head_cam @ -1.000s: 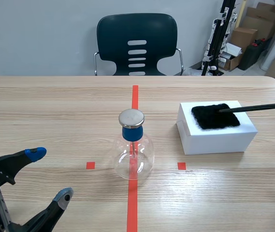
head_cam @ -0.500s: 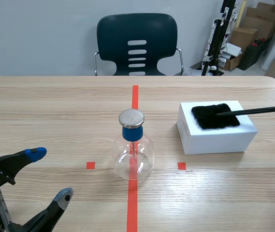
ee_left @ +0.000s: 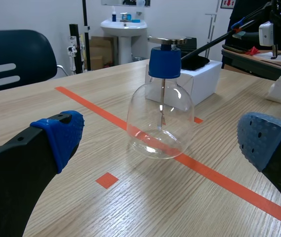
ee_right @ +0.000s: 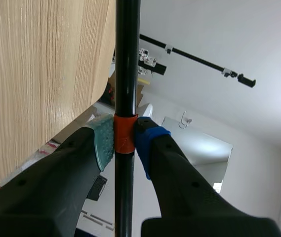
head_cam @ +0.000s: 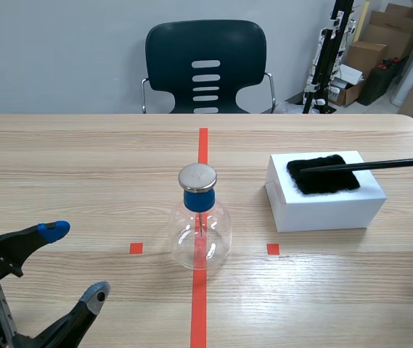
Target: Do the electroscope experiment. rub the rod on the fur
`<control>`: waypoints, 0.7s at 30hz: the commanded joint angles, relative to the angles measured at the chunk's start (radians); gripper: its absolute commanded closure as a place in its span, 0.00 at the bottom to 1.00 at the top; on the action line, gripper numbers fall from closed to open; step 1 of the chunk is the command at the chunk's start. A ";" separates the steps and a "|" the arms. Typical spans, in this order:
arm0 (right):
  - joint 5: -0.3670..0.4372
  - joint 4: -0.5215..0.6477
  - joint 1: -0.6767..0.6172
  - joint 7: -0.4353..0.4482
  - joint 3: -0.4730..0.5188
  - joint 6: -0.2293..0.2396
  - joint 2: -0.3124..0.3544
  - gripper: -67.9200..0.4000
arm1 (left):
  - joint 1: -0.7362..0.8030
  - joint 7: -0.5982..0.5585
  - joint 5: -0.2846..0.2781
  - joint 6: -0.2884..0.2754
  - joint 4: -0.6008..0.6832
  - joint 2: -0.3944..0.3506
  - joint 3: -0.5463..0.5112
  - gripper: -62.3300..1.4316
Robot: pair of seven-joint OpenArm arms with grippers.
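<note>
A thin black rod (head_cam: 369,165) reaches in from the right edge of the scene view, its tip lying on the black fur (head_cam: 323,174) atop a white box (head_cam: 325,201). My right gripper (ee_right: 125,137) is shut on the rod (ee_right: 127,59) at its orange band. The glass electroscope flask (head_cam: 201,230) with a blue stopper and metal cap stands on the red tape line at mid table. My left gripper (head_cam: 75,264) rests open at the near left; in the left wrist view the flask (ee_left: 161,113) stands ahead of its open fingers, apart from them.
A dark chair (head_cam: 205,67) stands behind the table's far edge. Cardboard boxes (head_cam: 380,51) and a stand sit at the back right. A small white object (ee_left: 280,89) lies on the table to the right of the white box (ee_left: 199,81).
The rod's tip has slid leftward across the fur. The left arm and the flask have not moved.
</note>
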 commanded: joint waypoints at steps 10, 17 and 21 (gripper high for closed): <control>0.069 -0.032 -0.037 -0.030 0.010 -0.007 0.117 0.99 | -0.003 -0.017 -0.011 -0.006 0.020 -0.009 -0.007 0.00; 0.051 -0.018 0.010 -0.016 0.010 -0.008 0.074 0.99 | -0.003 -0.018 -0.011 -0.006 0.020 -0.009 -0.007 0.00; 0.014 -0.010 0.045 -0.016 -0.003 -0.008 0.037 0.99 | -0.003 -0.018 -0.011 -0.006 0.020 -0.009 -0.007 0.00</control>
